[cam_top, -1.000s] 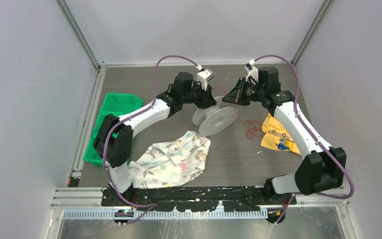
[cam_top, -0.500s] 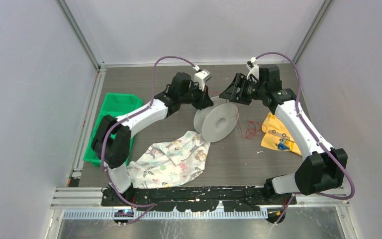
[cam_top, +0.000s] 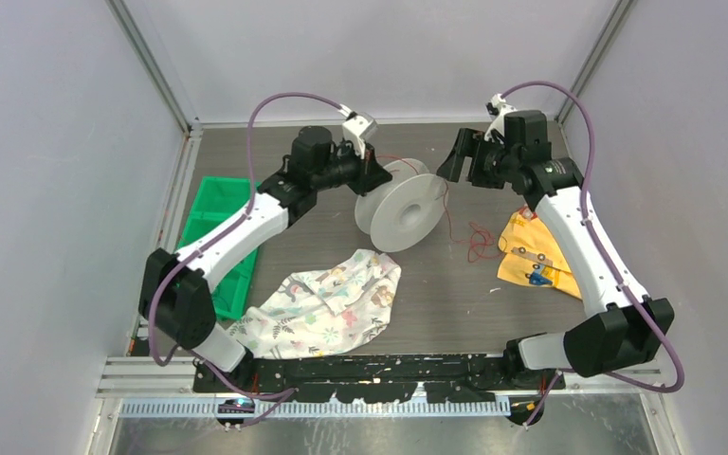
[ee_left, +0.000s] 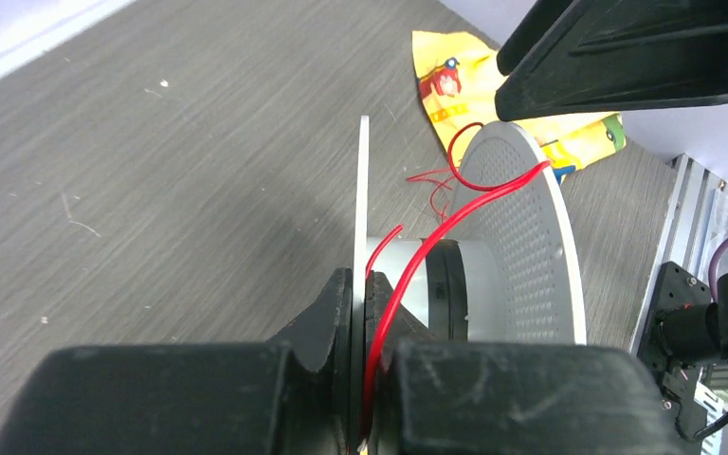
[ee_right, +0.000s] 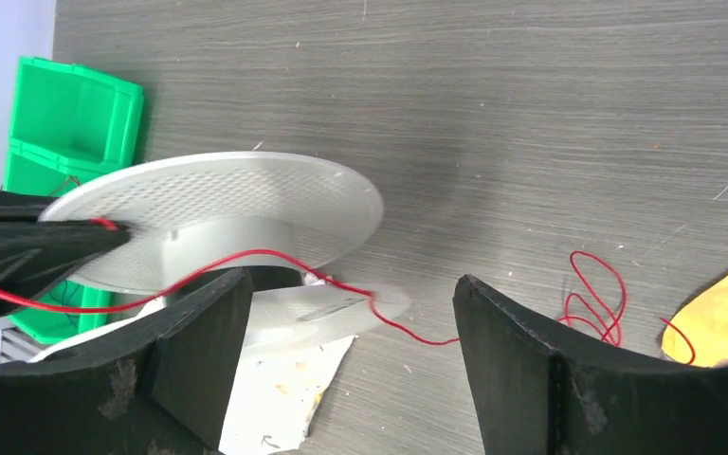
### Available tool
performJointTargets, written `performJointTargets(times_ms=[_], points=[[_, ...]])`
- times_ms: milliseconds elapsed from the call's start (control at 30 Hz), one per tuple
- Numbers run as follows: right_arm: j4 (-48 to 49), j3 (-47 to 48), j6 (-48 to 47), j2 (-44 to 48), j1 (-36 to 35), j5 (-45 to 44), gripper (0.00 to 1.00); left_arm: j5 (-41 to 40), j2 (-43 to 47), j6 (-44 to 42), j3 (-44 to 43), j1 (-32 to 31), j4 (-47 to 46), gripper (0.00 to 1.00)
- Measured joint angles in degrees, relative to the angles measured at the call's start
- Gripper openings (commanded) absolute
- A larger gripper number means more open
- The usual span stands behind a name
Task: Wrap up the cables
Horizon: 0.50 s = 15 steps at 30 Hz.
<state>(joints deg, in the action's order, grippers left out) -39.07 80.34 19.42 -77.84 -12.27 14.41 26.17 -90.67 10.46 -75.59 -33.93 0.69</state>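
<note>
Clamped on one flange of the white perforated plastic spool [cam_top: 408, 204], thin red wire [ee_left: 408, 275] pinched in alongside: left gripper [ee_left: 368, 332]. Swung left and back since half a second ago, spool carried along. Spread wide just right of the spool, gripping nothing: right gripper [ee_right: 355, 351], wire crossing between its fingers. Loose tangle lying beside the yellow packet [cam_top: 531, 256]; probably plenty left to wind.

We see the thin red wire [ee_left: 415, 277] leave our left gripper's [ee_left: 368, 379] closed fingers, arc over the spool's [cam_top: 406, 210] flange, and end in a loose tangle near our right gripper [ee_right: 351, 289].
</note>
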Motion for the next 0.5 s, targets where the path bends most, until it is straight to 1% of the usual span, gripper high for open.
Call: performJointTargets(times_ms=[100, 233, 367, 500], points=[[0.59, -0.98, -1.01, 1.55, 0.00, -0.31, 0.83, 0.24, 3.50, -0.17, 1.27, 1.42, 0.09, 0.01], [3.54, -6.08, -1.38, 6.05, 0.00, 1.05, 0.81, 0.37, 7.17, -0.22, 2.16, 3.74, 1.14, 0.00], [9.64, -12.92, -1.38, 10.69, 0.00, 4.22, 0.80, 0.24, 10.29, -0.68, 2.86, 5.20, 3.91, 0.01], [16.20, -18.43, -1.40, 13.62, 0.00, 8.11, 0.79, 0.42, 13.35, -0.87, 4.66, 5.16, 7.28, 0.01]])
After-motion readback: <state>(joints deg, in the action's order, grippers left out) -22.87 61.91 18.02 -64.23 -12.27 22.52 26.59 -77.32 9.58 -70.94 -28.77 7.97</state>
